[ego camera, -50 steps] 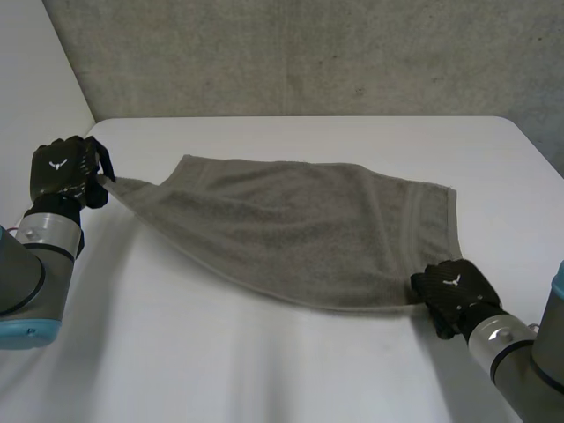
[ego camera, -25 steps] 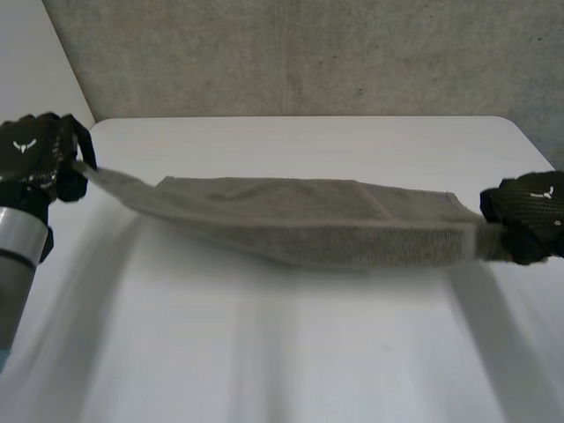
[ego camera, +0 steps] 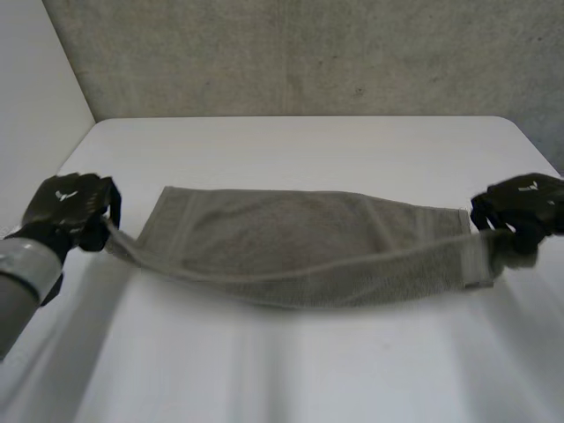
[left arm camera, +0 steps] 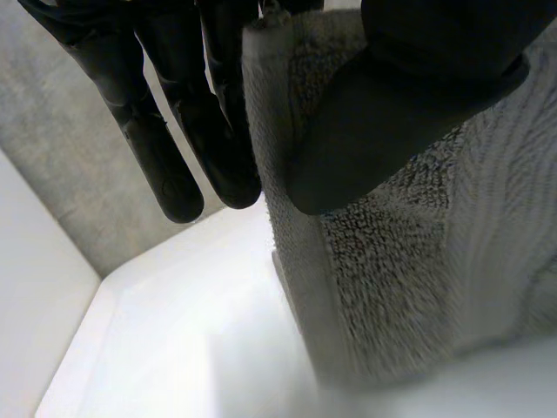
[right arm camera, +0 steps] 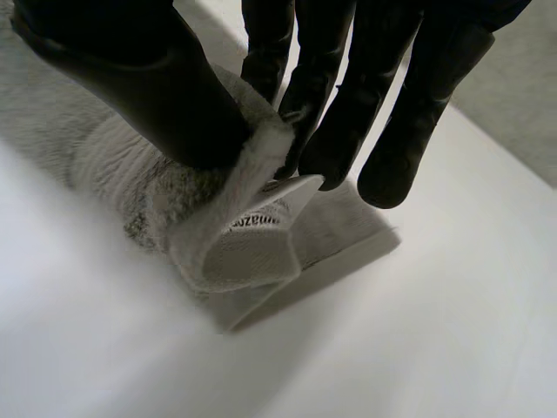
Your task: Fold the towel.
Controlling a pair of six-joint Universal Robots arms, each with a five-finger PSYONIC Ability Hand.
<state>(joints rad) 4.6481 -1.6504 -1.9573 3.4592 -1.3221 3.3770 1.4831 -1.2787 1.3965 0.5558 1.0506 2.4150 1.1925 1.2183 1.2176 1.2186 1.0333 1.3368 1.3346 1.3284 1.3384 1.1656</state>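
Note:
A grey towel (ego camera: 291, 238) lies across the middle of the white table (ego camera: 291, 141), its near edge lifted and sagging between my two hands. My left hand (ego camera: 69, 210) is shut on the towel's near left corner; in the left wrist view the towel (left arm camera: 383, 261) is pinched between thumb and fingers (left arm camera: 218, 131). At the table's right edge, my right hand (ego camera: 522, 208) is shut on the near right corner. The right wrist view has that corner of the towel (right arm camera: 235, 235), with its label, pinched by thumb and fingers (right arm camera: 331, 96). The far edge rests flat.
A rough grey wall (ego camera: 308, 53) rises behind the table. The table's far edge runs just beyond the towel, and bare tabletop lies in front of it.
The right hand lifted the near right corner higher off the table. The towel's near half now sags between the hands over the flat far half.

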